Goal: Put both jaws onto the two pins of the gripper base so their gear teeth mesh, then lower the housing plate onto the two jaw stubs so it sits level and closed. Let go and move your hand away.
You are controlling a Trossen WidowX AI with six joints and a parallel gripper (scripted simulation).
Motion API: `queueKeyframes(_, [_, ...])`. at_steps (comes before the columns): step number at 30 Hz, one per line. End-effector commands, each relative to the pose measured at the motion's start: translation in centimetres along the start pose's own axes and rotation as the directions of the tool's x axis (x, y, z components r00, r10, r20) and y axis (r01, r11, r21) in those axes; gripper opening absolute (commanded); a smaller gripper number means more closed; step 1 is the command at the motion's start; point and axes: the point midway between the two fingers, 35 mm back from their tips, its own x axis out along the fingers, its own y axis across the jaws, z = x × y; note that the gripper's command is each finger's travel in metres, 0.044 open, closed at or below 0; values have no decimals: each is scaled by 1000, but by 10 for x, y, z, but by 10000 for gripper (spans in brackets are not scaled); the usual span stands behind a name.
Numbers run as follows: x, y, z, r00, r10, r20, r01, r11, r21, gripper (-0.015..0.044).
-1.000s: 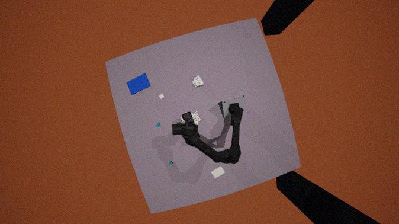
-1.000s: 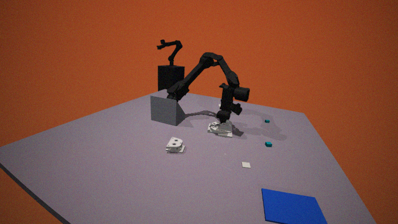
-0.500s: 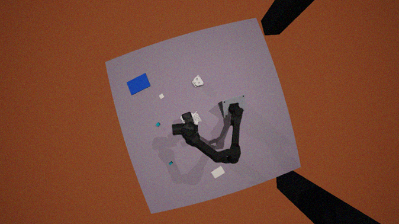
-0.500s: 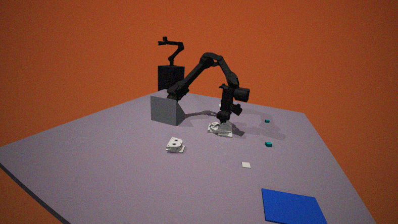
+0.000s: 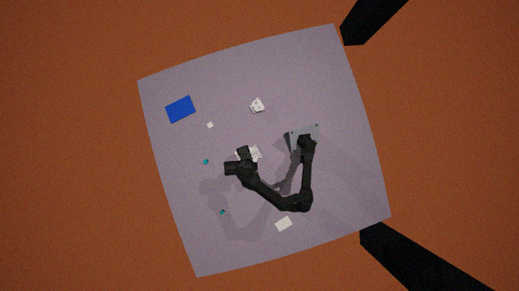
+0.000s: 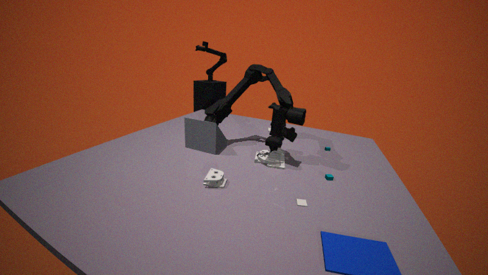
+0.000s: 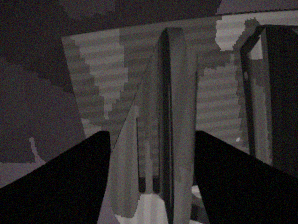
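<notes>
My gripper [image 6: 274,150] [image 7: 151,141] points down at the gripper base [image 6: 282,166] [image 7: 95,55], a pale flat plate on the table. It is shut on a grey jaw [image 6: 278,157] [image 7: 181,100], which stands on edge between the fingers, low over the base. Whether this jaw is on its pin is hidden. Another jaw [image 6: 262,155] [image 7: 282,90] is at the base's other side; its teeth and any meshing cannot be made out. The white housing plate [image 5: 256,105] [image 6: 215,176] with holes lies apart, away from the base.
A blue rectangle [image 5: 180,108] [image 6: 358,253], a small white square [image 5: 209,125] [image 6: 301,202], two teal blocks [image 5: 205,161] [image 5: 222,212] [image 6: 329,177] [image 6: 327,148] and a white rectangle [image 5: 283,223] lie around. A grey block [image 6: 200,136] stands at the arm's foot.
</notes>
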Motion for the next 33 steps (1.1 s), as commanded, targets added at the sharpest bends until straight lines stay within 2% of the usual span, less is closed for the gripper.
queueKeyframes(1, [4,1,-1,1000,7,-6,-7,1000,1,134])
queueKeyframes(33, [-2,1,-1,1000,7,-6,-7,1000,1,134])
